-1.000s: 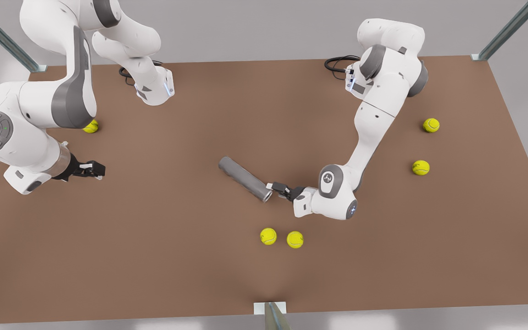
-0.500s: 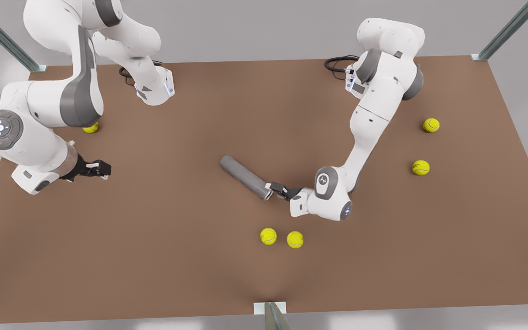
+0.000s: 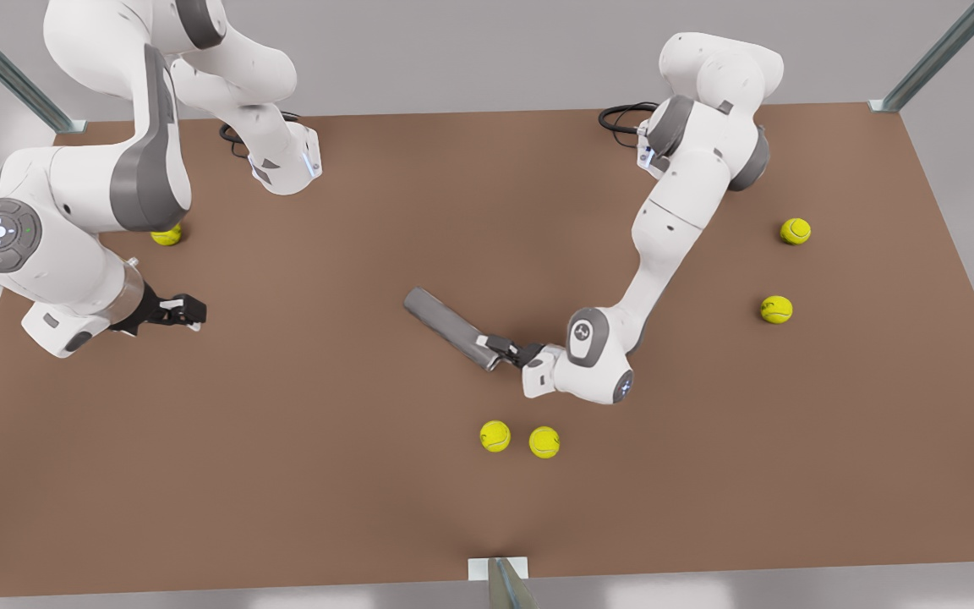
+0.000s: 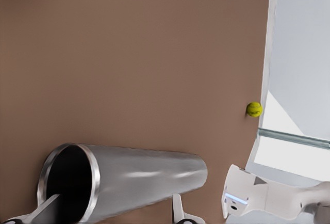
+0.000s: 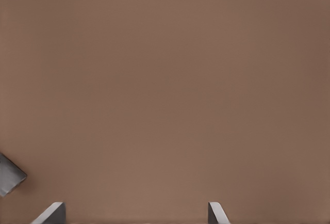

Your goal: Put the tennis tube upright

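The tennis tube [image 3: 451, 327] is lying on its side near the middle of the tabletop [image 3: 352, 474], its open rimmed end pointing toward the front view's right. The left gripper [image 3: 494, 351] is meeting that end; in the left wrist view one finger is sitting inside the mouth of the tube [image 4: 124, 182] and the other [image 4: 178, 208] is lying along the outer wall, so the jaws are straddling the rim, spread rather than visibly clamped. The right gripper [image 3: 187, 311] is waiting near the tabletop's edge at the front view's left, its fingers [image 5: 51, 212] parted and holding nothing. Judged risks: a pinch on a thin curved wall is offering little contact, so the smooth cylinder may be slipping or pivoting between the pads as it tilts; lifting from one end is leaving the far end free to skid across the surface; and a tube released off vertical is likely to topple, possibly toward the two tennis balls [image 3: 495, 436] lying nearer the tabletop's front edge.
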Tool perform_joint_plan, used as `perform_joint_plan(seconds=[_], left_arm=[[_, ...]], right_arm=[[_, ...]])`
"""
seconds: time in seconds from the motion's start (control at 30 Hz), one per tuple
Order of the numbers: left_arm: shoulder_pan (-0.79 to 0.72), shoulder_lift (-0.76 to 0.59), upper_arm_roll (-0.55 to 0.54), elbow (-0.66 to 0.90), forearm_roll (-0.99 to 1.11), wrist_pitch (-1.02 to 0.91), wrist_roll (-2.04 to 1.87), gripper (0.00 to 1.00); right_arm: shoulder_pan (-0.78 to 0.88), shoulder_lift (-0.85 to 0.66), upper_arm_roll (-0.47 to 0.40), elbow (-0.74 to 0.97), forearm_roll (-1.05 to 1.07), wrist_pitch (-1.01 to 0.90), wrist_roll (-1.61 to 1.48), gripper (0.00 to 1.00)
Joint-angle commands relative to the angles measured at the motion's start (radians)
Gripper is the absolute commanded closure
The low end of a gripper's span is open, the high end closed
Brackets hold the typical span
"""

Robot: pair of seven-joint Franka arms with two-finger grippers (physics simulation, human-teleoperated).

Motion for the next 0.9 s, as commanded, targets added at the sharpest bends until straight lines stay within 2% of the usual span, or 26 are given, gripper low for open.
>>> perform_joint_plan(seconds=[0.0, 0.87], left_arm=[[0.0, 0.001, 0.0, 0.0, -0.009, 0.0, 0.001, 0.0], [-0.043, 0.031, -0.018, 0.015, -0.049, 0.023, -0.013, 0.0]], right_arm=[[0.003, 0.0, 0.0, 0.0, 0.0, 0.001, 0.0, 0.0], [0.035, 0.0, 0.0, -0.005, -0.003, -0.001, 0.0, 0.0]])
